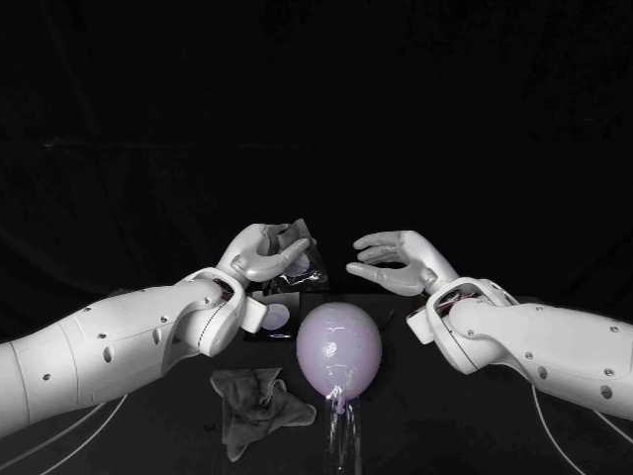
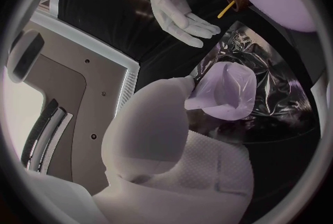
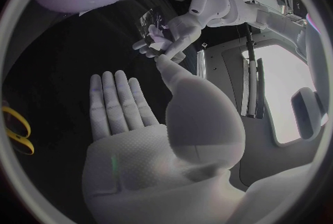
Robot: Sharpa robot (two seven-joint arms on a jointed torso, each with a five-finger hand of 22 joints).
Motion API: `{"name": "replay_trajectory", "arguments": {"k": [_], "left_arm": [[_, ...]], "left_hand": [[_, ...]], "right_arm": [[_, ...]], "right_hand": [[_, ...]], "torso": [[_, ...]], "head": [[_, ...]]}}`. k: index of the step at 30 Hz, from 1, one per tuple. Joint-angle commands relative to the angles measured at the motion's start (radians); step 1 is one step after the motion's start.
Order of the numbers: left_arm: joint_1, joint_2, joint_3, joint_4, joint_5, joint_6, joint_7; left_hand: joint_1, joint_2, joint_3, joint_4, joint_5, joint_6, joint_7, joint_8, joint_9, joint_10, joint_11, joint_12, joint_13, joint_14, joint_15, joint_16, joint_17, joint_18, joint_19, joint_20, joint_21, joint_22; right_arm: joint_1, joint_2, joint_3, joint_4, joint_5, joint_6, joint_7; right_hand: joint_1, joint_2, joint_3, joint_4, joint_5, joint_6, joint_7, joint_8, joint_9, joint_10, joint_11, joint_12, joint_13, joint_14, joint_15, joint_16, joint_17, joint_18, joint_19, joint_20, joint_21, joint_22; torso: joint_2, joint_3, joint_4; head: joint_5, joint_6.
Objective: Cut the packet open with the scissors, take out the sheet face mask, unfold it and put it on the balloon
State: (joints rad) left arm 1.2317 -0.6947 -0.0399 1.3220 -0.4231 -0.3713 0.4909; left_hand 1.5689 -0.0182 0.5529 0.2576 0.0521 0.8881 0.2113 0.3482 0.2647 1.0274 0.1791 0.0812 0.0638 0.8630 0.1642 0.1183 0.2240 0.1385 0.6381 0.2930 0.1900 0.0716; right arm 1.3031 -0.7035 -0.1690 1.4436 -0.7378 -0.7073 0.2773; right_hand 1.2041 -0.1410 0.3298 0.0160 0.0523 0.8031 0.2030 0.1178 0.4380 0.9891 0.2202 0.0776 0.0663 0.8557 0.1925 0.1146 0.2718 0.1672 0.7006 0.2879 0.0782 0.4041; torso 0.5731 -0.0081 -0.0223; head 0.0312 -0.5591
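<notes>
- Black surface (image 1: 445, 445) before a dark backdrop (image 1: 316, 99); it carries the task's things, within reach of both arms.
- Left robot hand (image 1: 267, 253), one: raised above the far side of the surface. Its fingers pinch the packet's edge, apparently to present it to the other hand.
- Packet (image 1: 304, 267), one: clear, crinkled film, held off the surface in the left robot hand, beyond the balloon's far end. Whether it has been cut open cannot be told. In the right wrist view it hangs between the left hand's fingertips.
- Right robot hand (image 1: 393, 259), one: fingers loosely spread, palm bare, holding nothing. It hovers just beside the packet and apart from it, probably placed to take the film or reach inside.
- Balloon (image 1: 338, 346), one: pale lilac and egg-shaped, lying on the surface between the two forearms with its neck towards the robot. It sits centrally, likely so that the mask can be laid on it from either side.
- Scissors (image 3: 18, 130), one pair: yellow handle loops at the rim of the right wrist view, in neither hand. Judged set aside, though the blades cannot be made out.
- Cloth (image 1: 260, 408), one: crumpled, grey, on the surface near the balloon's neck, on the left arm's side. Whether it is the sheet mask or a rag cannot be told.
- Sheet mask: none identified with certainty.
</notes>
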Motion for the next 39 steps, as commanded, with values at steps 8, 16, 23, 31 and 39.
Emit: {"name": "replay_trajectory", "arguments": {"k": [8,16,23,31,39], "left_arm": [[0.014,0.011,0.002,-0.063,-0.440,-0.062,0.034],[0.026,0.031,0.002,-0.116,-0.647,-0.091,-0.017],[0.030,0.044,0.002,-0.136,-0.749,-0.110,-0.072],[0.031,0.048,0.002,-0.135,-0.784,-0.132,-0.109],[0.032,0.045,0.002,-0.120,-0.789,-0.139,-0.121]], "left_hand": [[-0.033,-0.020,0.039,-0.016,-0.003,0.017,-0.005,0.017,0.011,0.073,-0.018,-0.006,0.003,0.106,-0.026,0.049,0.023,0.030,0.157,-0.011,0.084,0.033],[-0.044,-0.026,0.051,-0.023,-0.003,0.023,-0.009,0.020,0.014,0.108,-0.027,-0.006,0.004,0.131,-0.036,0.064,0.034,0.041,0.177,-0.012,0.104,0.041],[-0.062,-0.032,0.058,-0.023,-0.003,0.034,-0.023,0.025,0.018,0.159,-0.044,0.002,0.005,0.190,-0.059,0.098,0.057,0.045,0.217,-0.028,0.146,0.060],[-0.074,-0.039,0.058,-0.028,-0.003,0.047,-0.036,0.027,0.023,0.224,-0.065,0.022,0.009,0.248,-0.084,0.145,0.087,0.044,0.253,-0.053,0.197,0.086],[-0.080,-0.048,0.050,-0.031,-0.003,0.060,-0.044,0.033,0.029,0.246,-0.074,0.028,0.010,0.263,-0.093,0.168,0.103,0.043,0.259,-0.062,0.221,0.099]], "right_arm": [[0.087,-0.035,0.007,-0.001,0.006,0.169,-0.006],[0.167,-0.009,0.010,-0.005,-0.148,0.324,-0.169],[0.198,0.026,0.012,0.014,-0.273,0.358,-0.294],[0.207,0.061,0.013,0.036,-0.379,0.300,-0.373],[0.208,0.074,0.013,0.053,-0.433,0.228,-0.364]], "right_hand": [[0.057,0.039,0.050,0.012,0.128,0.132,0.000,0.025,-0.019,0.178,-0.081,0.051,0.000,0.254,-0.090,0.120,0.043,0.019,0.199,-0.061,0.083,0.005],[0.024,-0.036,0.091,0.035,0.196,0.171,-0.056,0.019,-0.032,0.368,-0.160,0.103,0.053,0.639,-0.205,0.369,0.198,0.018,0.493,-0.180,0.269,0.084],[0.017,-0.068,0.097,0.041,0.264,0.210,-0.102,0.041,-0.022,0.410,-0.205,0.300,0.293,0.659,-0.246,1.107,0.838,-0.014,0.611,-0.232,0.569,0.334],[0.004,-0.056,0.108,0.063,0.194,0.201,-0.086,0.043,-0.019,0.396,-0.193,0.840,0.881,0.686,-0.234,1.355,1.136,-0.052,0.629,-0.227,0.905,0.659],[0.022,-0.037,0.151,0.050,0.162,0.219,-0.090,0.044,-0.018,0.435,-0.196,1.009,1.063,0.705,-0.235,1.425,1.242,-0.071,0.664,-0.223,1.047,0.790]], "torso": [[-0.001,-0.0007,0.0006],[0.001,-0.0012,0.0020],[0.001,-0.0013,0.0004],[0.001,-0.0005,0.0013],[0.001,0.0000,0.0009]], "head": [[0.000,-0.001],[0.002,0.001],[0.002,-0.007],[0.001,-0.022],[0.002,-0.029]]}}
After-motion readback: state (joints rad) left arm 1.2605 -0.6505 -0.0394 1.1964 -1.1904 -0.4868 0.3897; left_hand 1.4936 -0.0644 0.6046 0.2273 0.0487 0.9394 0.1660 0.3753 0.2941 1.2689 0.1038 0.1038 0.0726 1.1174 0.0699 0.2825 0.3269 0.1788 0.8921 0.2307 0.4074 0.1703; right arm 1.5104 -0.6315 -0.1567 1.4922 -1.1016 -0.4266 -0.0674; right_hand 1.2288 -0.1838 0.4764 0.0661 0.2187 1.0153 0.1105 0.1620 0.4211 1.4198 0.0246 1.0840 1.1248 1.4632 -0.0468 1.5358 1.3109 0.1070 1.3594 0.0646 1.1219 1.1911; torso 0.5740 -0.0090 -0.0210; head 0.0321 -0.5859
